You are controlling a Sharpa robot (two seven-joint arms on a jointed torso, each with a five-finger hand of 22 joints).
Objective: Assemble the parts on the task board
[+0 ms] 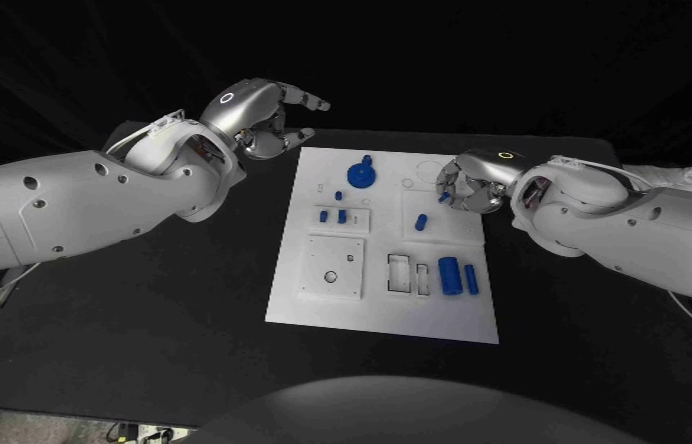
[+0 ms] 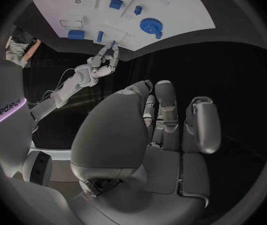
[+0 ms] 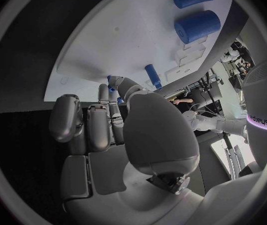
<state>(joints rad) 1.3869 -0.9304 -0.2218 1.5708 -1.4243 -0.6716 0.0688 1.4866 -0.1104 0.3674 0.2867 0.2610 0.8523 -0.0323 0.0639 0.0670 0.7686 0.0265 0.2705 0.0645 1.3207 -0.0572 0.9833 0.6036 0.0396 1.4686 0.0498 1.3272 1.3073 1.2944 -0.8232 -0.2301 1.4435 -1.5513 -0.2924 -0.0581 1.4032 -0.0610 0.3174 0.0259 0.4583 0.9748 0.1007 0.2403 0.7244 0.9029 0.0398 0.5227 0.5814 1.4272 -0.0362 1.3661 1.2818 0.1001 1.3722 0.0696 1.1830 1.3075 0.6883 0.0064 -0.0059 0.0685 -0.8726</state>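
**Two hands at the board's far end, one small part pinched**

R hand (image 1: 469,190) fingertips pinch a small blue part (image 1: 444,199) just over the task board (image 1: 332,309) near its far right edge. L hand (image 1: 264,116) hangs off the far left corner, fingers loosely curled, holding nothing. On the board: blue gear (image 1: 362,174) at far centre, blue peg (image 1: 421,221) mid-right, 2 blue cylinders (image 1: 459,275) by the near right edge.

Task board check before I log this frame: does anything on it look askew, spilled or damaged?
Nothing stands out. The task board lies flat, and the blue gear and two blue cylinders rest on it. Both hands are at its edges.
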